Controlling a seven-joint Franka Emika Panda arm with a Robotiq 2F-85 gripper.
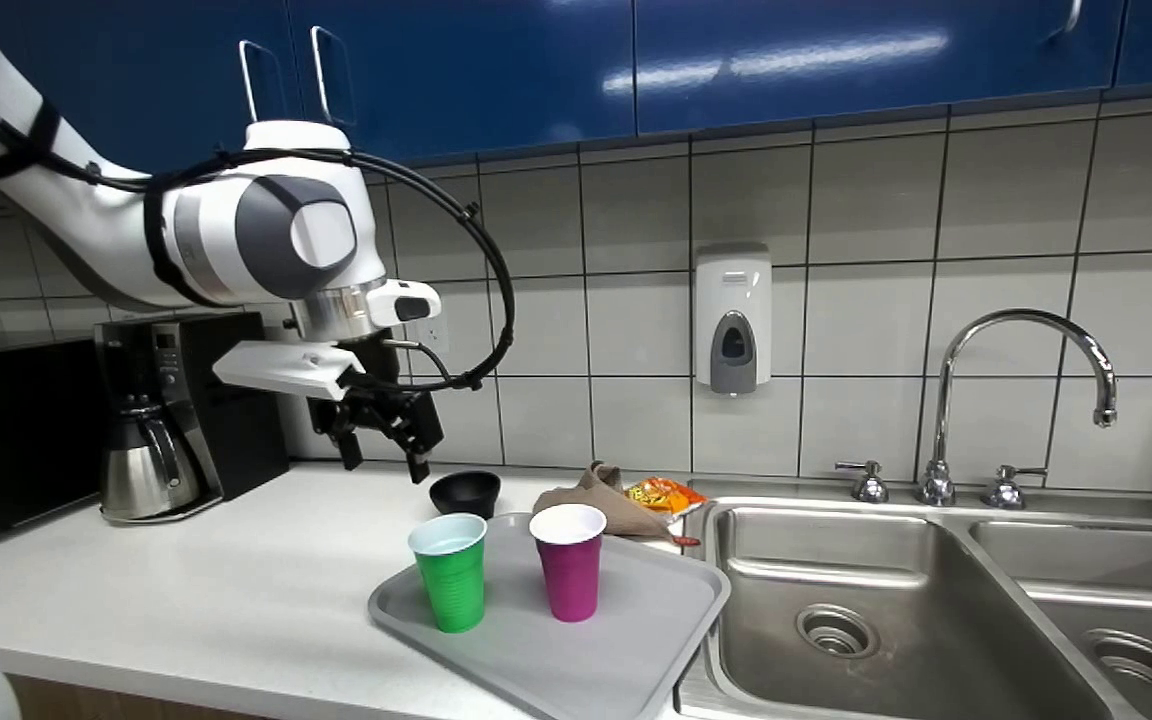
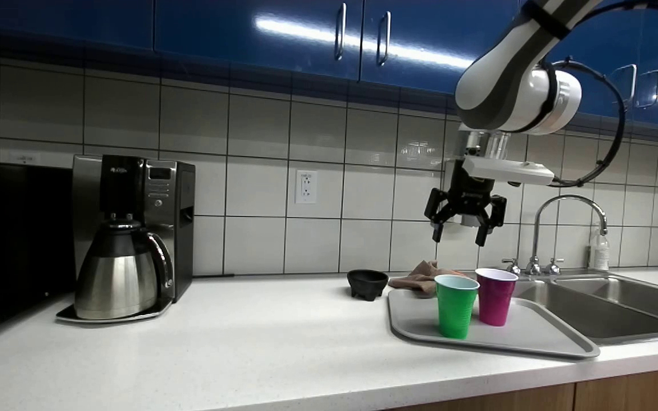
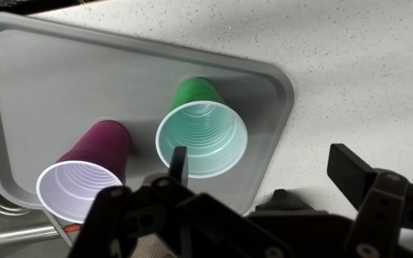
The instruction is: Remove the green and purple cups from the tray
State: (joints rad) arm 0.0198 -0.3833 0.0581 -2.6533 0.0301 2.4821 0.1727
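Your gripper (image 2: 460, 236) is black, its two jointed fingers (image 2: 482, 235) ending in plain, blocky pads (image 3: 351, 175). In the wrist view you can make out pale, round screws (image 3: 368, 250) set in the finger joints. The faint light marking (image 2: 472, 194) on the gripper's front is too small for you to read. Just above the gripper you have a shiny silver collar (image 1: 334, 316) and, by its lower end, a flat white plate (image 1: 281, 368). Higher up, your arm (image 1: 111, 230) is white and rounded; a dark grey patch (image 1: 266, 225) frames a smooth white disc (image 1: 323, 237). Black straps (image 2: 546, 20) hold black cables (image 1: 507, 303) to it, which bow out in a loop above and beside the gripper.
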